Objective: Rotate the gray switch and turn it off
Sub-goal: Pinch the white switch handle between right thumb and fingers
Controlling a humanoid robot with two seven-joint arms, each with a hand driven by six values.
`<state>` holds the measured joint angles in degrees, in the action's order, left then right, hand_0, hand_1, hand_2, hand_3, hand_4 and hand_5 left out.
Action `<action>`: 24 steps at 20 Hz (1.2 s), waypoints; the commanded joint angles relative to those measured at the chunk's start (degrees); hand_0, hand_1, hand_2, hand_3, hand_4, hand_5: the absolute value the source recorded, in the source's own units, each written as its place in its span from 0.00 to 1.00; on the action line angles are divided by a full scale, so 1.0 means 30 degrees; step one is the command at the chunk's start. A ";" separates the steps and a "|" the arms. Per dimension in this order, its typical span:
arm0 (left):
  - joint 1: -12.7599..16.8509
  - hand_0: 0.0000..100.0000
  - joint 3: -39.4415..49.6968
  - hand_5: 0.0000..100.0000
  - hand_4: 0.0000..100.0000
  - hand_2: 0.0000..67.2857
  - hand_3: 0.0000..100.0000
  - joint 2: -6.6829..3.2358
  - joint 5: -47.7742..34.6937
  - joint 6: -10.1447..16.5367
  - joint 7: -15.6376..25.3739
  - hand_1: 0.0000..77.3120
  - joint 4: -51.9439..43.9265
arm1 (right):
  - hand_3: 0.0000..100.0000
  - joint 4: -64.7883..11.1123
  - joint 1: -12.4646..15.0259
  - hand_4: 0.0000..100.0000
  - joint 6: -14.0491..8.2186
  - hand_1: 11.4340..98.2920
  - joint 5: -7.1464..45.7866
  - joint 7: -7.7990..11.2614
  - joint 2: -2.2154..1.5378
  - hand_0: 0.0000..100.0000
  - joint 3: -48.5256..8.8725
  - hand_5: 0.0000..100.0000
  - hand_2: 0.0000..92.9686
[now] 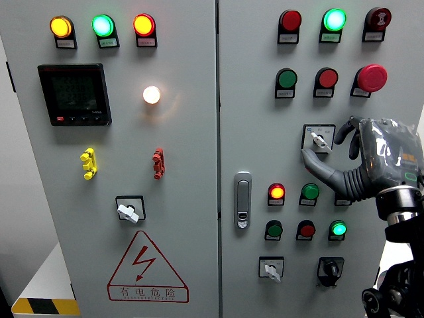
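Facing the camera is a flat, matte grey metal cabinet, split by a vertical seam into two doors. Near the middle of the right door a small square plate is mounted, carrying the gray switch, a short knob whose pointer is tilted toward roughly 5 o'clock. The right hand is seen at 3 o'clock from that switch, its palm wrapped in a clear, glossy plastic cover and its fingers sheathed in dark, ribbed rubber. One finger is extended to the plate's lower left corner, while another is curled over near the plate's upper right edge, so the switch is bracketed between them; whether the knob itself is touched cannot be told. Nothing is gripped, and the fingers are loosely spread.

Round domed lamps are set above the switch: a glowing green lamp at 12 o'clock and a large red mushroom button at 1 o'clock. A chrome door handle is fixed at 8 o'clock from the switch. On the left door a black rectangular meter, a lit white lamp and a triangular red warning label are displayed. The left hand is not shown.
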<state>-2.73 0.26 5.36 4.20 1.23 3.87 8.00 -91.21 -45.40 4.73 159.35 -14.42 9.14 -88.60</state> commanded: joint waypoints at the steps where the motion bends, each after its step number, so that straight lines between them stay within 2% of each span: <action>1: 0.0030 0.00 0.0000 0.12 0.10 0.20 0.18 0.0031 0.0007 0.0000 0.0001 0.00 0.0000 | 0.90 0.0228 -0.0099 0.98 -0.0199 0.24 0.0000 0.0000 0.0000 0.00 0.0004 0.92 0.69; 24: 0.0001 0.00 0.0000 0.12 0.09 0.20 0.18 0.0002 0.0007 0.0000 0.0001 0.00 0.0000 | 0.95 0.0990 -0.0510 0.98 -0.0405 0.24 0.0029 -0.0438 0.0000 0.00 0.0355 0.94 0.76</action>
<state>-2.71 0.26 5.37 4.22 1.23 3.87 8.00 -88.29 -46.86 3.52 159.43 -15.47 9.14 -87.74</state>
